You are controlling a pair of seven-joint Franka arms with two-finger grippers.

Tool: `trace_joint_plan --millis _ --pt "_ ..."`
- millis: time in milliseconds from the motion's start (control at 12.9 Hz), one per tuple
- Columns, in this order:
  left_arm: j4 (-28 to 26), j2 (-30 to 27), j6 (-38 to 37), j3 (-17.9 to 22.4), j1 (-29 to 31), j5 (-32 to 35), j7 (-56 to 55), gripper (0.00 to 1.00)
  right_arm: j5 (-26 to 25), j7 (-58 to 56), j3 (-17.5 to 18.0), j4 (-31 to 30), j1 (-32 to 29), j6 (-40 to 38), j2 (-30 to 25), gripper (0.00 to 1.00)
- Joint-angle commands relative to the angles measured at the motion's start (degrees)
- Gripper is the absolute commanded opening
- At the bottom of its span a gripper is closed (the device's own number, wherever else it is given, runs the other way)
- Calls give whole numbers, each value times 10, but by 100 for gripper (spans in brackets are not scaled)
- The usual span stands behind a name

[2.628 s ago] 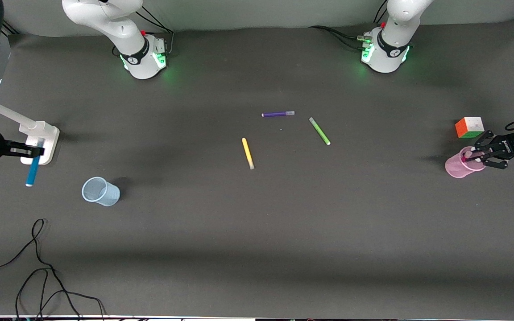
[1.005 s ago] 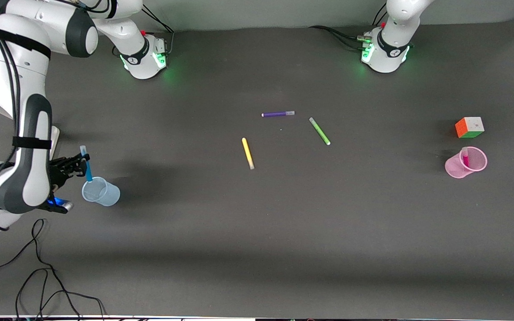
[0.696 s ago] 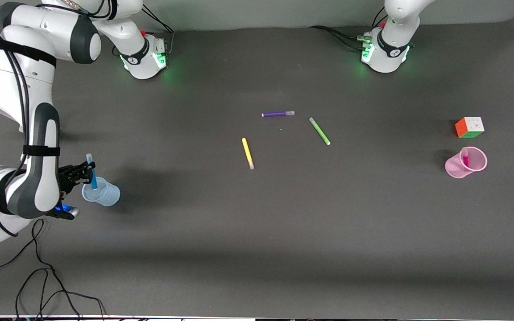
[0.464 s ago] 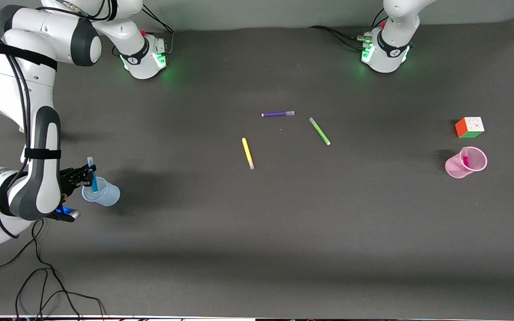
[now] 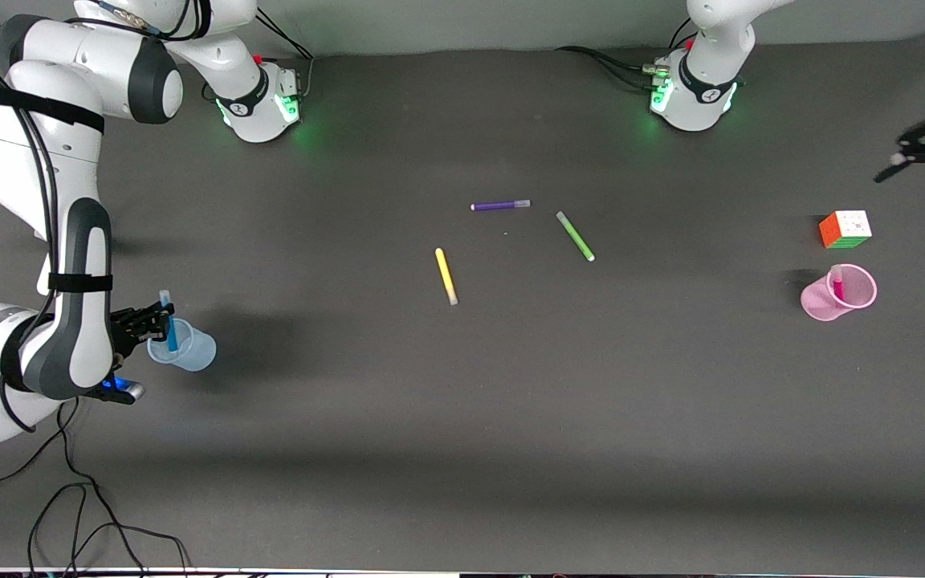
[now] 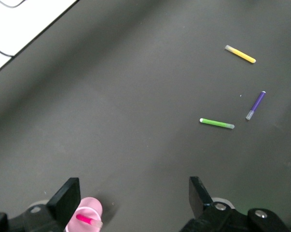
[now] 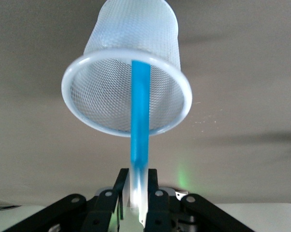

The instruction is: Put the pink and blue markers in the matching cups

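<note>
Over the blue cup [image 5: 182, 346], my right pincer [image 5: 159, 321] has lowered the blue marker [image 5: 169, 324] inside, still pinched, release due; left pincer [image 5: 924, 186] wide, pulled up off the pink cup [image 5: 837, 294] holding the pink marker [image 5: 837, 284].

The front view looks down from high across the table [image 5: 462, 417], facing both bases. The right wrist view sits close above the blue cup [image 7: 128, 82]. The left wrist view looks from higher up, sharing the loose pens [image 6: 216, 123] with the front view.
</note>
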Motion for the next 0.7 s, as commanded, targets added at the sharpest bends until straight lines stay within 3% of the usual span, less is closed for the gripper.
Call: trace_joint_plan --millis 0,155,232,309,386,618 --pt "7 -15 4 -58 -3 51 -120 100 12 -10 3 21 -8 1 12 23" --pt "17 -15 3 -98 -4 80 -209 100 12 -10 3 21 -8 3 12 24" --pt "18 -15 2 -118 -4 92 -261 100 12 -9 2 21 -8 3 12 32" --pt "18 -15 1 -130 -4 102 -307 100 12 -7 3 22 -8 3 11 60" --pt "18 -15 -1 -142 -4 103 -353 100 11 -3 2 22 -7 2 4 97" --pt "14 -8 -6 -160 -5 109 -477 100 3 0 -1 30 6 -2 -46 100"
